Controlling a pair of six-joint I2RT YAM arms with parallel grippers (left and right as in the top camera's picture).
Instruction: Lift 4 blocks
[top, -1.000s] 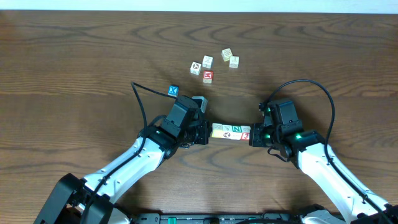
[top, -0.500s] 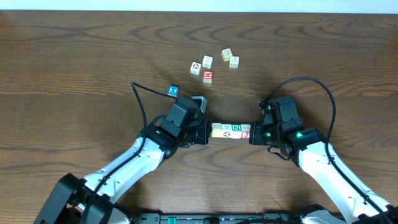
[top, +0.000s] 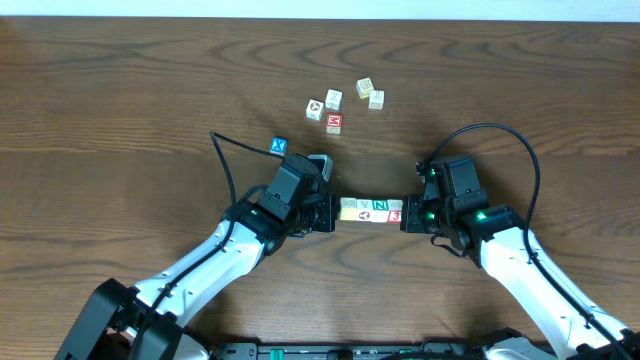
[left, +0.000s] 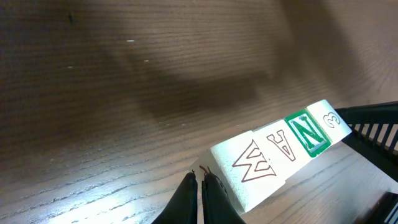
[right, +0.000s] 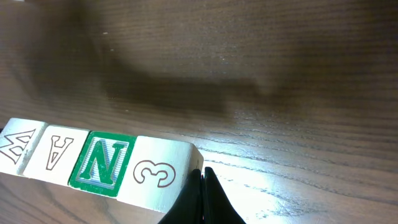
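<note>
Both arms reach in from the near edge of the table (top: 120, 80), forearms angled toward its middle. The left gripper (top: 330, 213) points right and the right gripper (top: 405, 217) points left, nose to nose, with the row of 4 blocks (top: 370, 211) between them. On each gripper the fingers are pressed together into a single blade. Each blade butts against one end of the row, left on the pale yellow end, right on the 3 end. Nothing sits inside either pair of fingers; the row is squeezed end to end between the 2 arms.

Overhead, the row reads as 1 straight line, blocks touching face to face, midway between the wrists. Whether it is off the wood cannot be told from up there.

The wrist cameras add the side faces: W block (left: 252, 165), A block (left: 280, 144), green N block (left: 306, 132), 3 block (right: 155, 174). Both also catch a broad dark shadow lying on the wood well apart from the row, so the row appears to hang clear of the surface.

Only the overhead view takes in the spares: a blue X cube (top: 279, 146) just beyond the left arm, and farther out a red cube (top: 334, 122) among 4 pale cubes (top: 365, 87), all well apart from the row.
</note>
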